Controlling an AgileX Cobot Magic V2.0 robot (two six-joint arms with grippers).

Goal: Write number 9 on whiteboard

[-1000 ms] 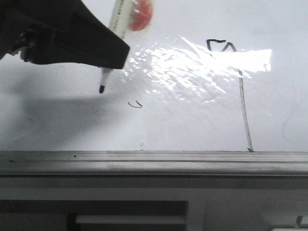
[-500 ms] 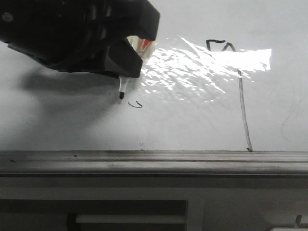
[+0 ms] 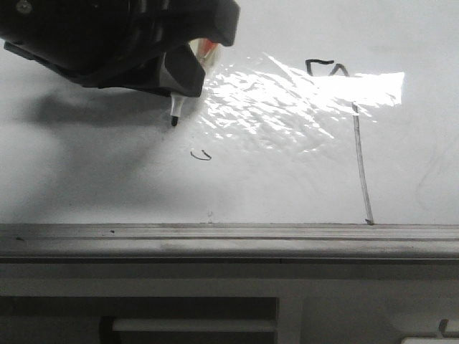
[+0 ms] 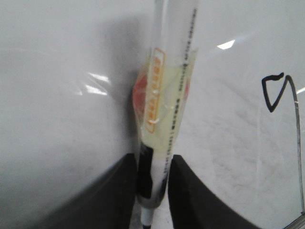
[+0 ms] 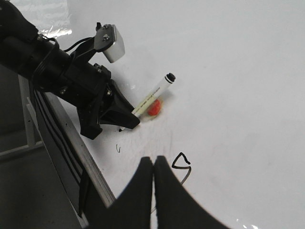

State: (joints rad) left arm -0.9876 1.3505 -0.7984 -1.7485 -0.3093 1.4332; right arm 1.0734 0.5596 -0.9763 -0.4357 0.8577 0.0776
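Observation:
The whiteboard (image 3: 107,179) fills the front view. The number 9 (image 3: 361,165) stands at its right: a small angular loop atop a long greyish tail that reaches the edge strip. It also shows in the left wrist view (image 4: 299,138) and the right wrist view (image 5: 181,167). My left gripper (image 3: 183,86) is shut on a white marker (image 4: 164,119) with an orange blob taped to it. The marker's black tip (image 3: 173,120) is just above and left of a tiny squiggle (image 3: 201,155); whether it touches the board I cannot tell. My right gripper (image 5: 153,161) is shut and empty, over the 9's loop.
A grey metal edge strip (image 3: 229,240) runs along the board's near side, with the dark table frame below it. A wrinkly glare patch (image 3: 287,100) lies between the marker and the 9. The left arm (image 5: 52,67) reaches over the board's edge.
My left gripper has moved right with the marker and turned, hiding most of the barrel. The tip dropped close to the squiggle, then rose a little. No new line shows.

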